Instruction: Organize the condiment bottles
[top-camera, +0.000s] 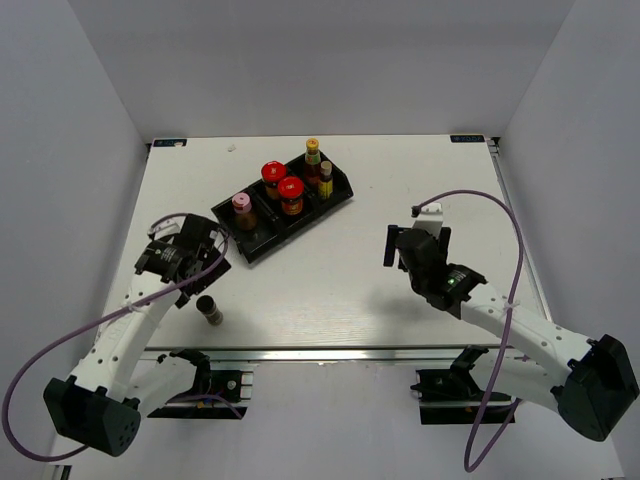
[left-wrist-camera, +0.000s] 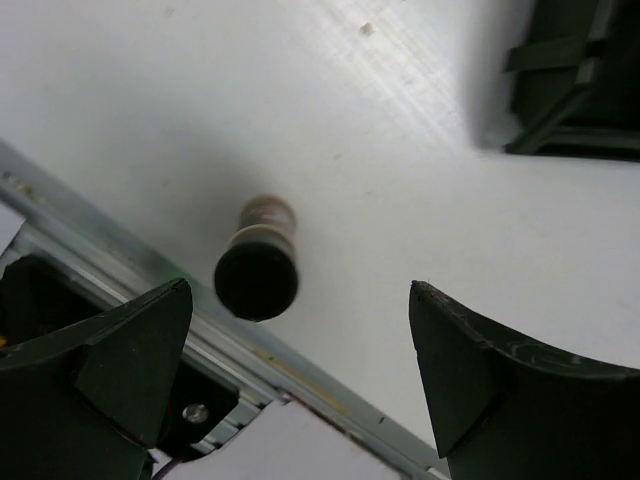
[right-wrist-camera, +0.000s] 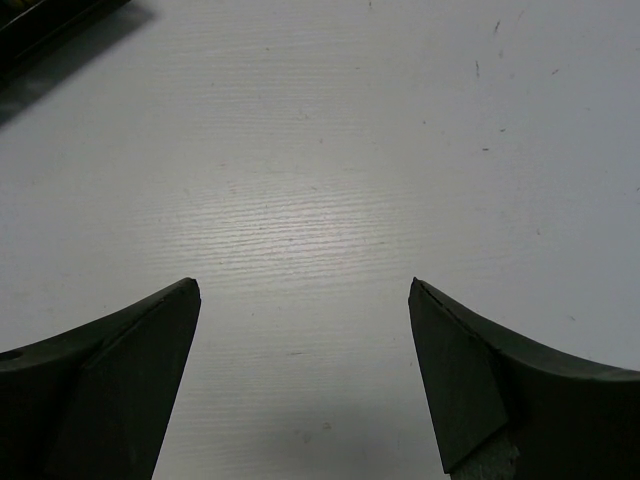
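1. The left gripper (top-camera: 195, 265) is hovering over the near-left part of the table (top-camera: 330, 290), jaws spread wide, gripping nothing.
2. The dark-capped bottle (top-camera: 210, 310) is standing upright alone by the table's front edge, just beside the left gripper and outside the tray.
3. The black three-compartment tray (top-camera: 262, 255) is sitting diagonally mid-table, with the pink-capped bottle (top-camera: 241, 205) standing in its left compartment.
4. Two red-lidded jars (top-camera: 272, 172) (top-camera: 291, 187) are standing close together in the middle compartment.
5. Two slim yellow-capped sauce bottles (top-camera: 312, 148) (top-camera: 326, 168) are standing in the right compartment.
6. The right gripper (right-wrist-camera: 305, 290) is hanging over bare table, jaws wide, empty.
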